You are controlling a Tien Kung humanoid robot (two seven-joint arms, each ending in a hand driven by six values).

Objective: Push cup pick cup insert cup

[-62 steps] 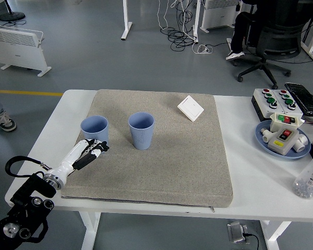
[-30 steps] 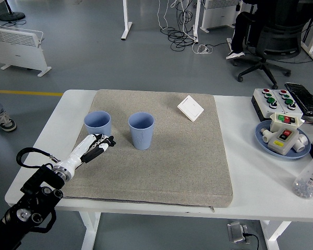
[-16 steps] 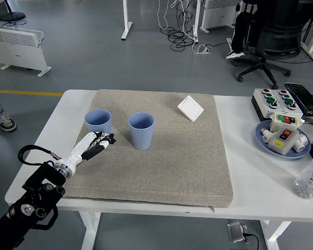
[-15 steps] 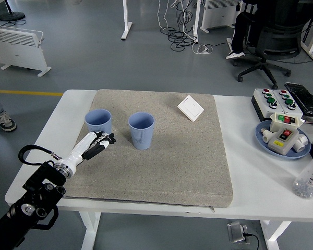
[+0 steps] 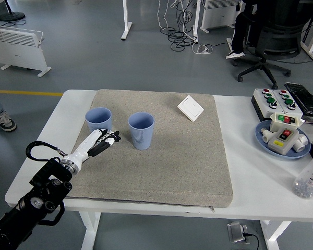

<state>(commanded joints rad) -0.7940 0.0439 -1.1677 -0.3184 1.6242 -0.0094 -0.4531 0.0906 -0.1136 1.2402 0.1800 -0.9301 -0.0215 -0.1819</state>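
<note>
The left hand [image 5: 105,139], fingers loosely spread and holding nothing, is hovering just beside the left blue cup [image 5: 98,120], which is standing upright left of the second blue cup [image 5: 141,130] on the worktop's grey mat [image 5: 161,161], probably light, stiff and tip-prone, best gripped around its wall.

Blue cups [image 5: 141,130], grey mat [image 5: 172,156]

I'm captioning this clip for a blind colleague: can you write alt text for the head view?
The robot's left hand, fingers loosely extended and holding nothing, reaches over a grey mat just in front of the left blue cup, with a second blue cup upright to its right. A white switch plate lies at the mat's far side; button boxes sit at the white table's right.
</note>
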